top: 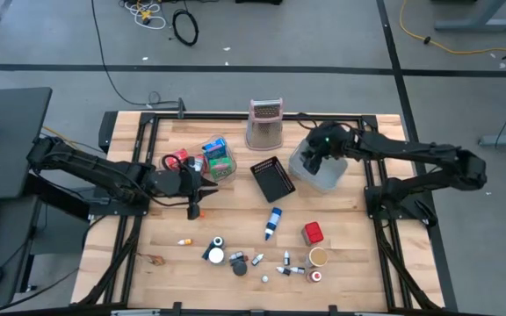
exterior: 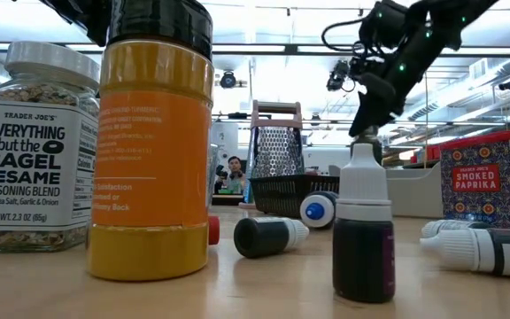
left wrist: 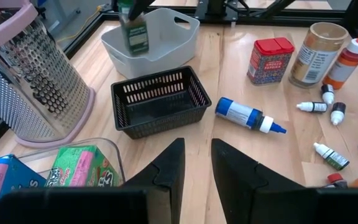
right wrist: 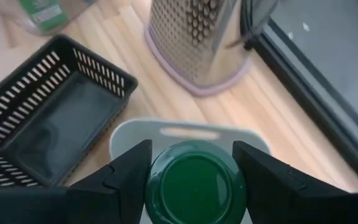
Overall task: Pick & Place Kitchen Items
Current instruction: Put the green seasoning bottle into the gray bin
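We see the right gripper (right wrist: 191,165), frame bottom, closed on a green jar (right wrist: 193,180) directly above the grey bin (top: 325,175), right of centre, presumably so a release drops it inside. The left gripper (left wrist: 196,165), narrowly parted and empty, waits by the tray (top: 213,171), left of centre.

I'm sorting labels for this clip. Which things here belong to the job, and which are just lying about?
Job: green jar in right gripper; blue-white bottle; red can; tan can; green packet.
Lying about: grater; black basket; grey bin.
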